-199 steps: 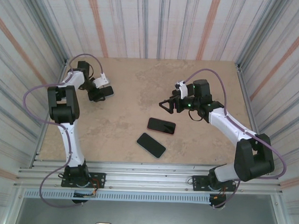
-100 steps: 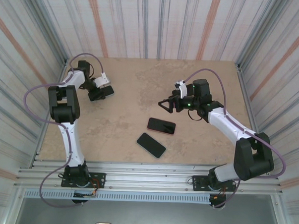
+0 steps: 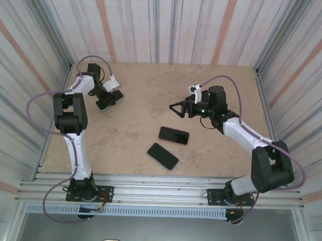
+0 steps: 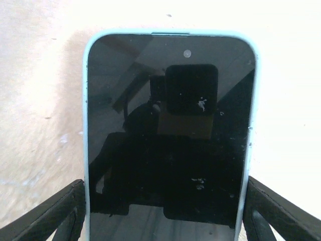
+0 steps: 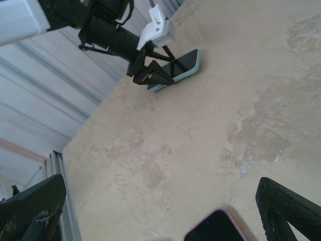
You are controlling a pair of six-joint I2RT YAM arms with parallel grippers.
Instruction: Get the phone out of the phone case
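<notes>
A phone with a dark screen in a light blue phone case [image 4: 170, 125] lies at the far left of the table [image 3: 113, 97]. My left gripper [image 4: 165, 211] is shut on it, one black finger [image 4: 55, 216] pressed against each long edge of the case. From the right wrist view, the same phone [image 5: 184, 63] sits between those fingers, one end lifted a little off the table. My right gripper [image 3: 176, 108] hovers open above the table's middle, its jaws wide apart with nothing between them [image 5: 160, 211].
A phone in a pink case [image 3: 173, 135] and a black phone [image 3: 162, 156] lie near the table's middle front. The pink one's corner [image 5: 215, 228] shows under the right gripper. Striped walls [image 3: 170, 25] enclose the tan table [image 3: 146, 88].
The left gripper's jaws have closed in on the blue-cased phone. The right gripper has drifted a little up and left.
</notes>
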